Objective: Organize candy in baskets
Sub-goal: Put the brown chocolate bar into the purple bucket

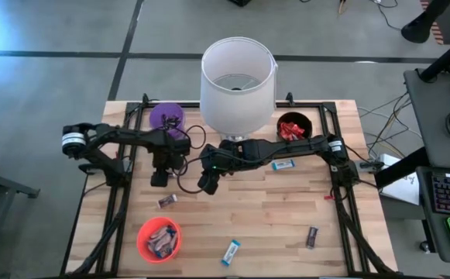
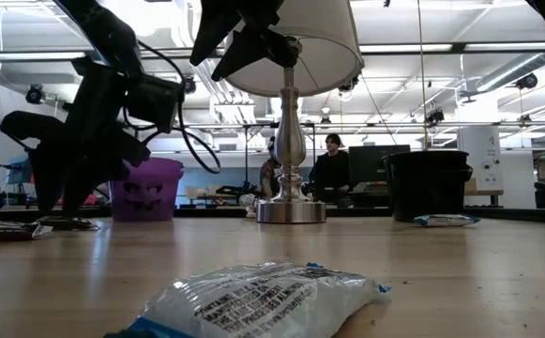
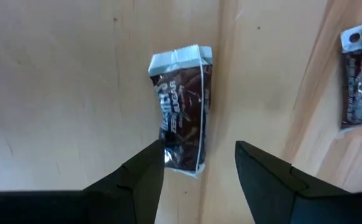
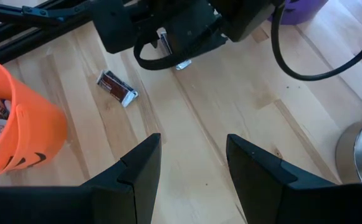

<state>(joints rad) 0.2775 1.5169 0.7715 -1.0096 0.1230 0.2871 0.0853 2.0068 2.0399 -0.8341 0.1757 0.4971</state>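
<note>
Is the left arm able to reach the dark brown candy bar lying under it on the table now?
Probably yes. The left gripper hangs right above the dark candy bar, its fingers open around the bar's near end, with nothing between.

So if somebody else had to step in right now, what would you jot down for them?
Left gripper: jaws open, above a dark brown candy on the table, nothing held.
Right gripper: jaws open, empty, mid-table near the lamp base.
Done: orange basket holds some blue-and-white bars, black basket holds red ones.
Left: loose candy on the wood, including two blue-and-white bars and another dark one. Purple basket: contents unclear.
</note>
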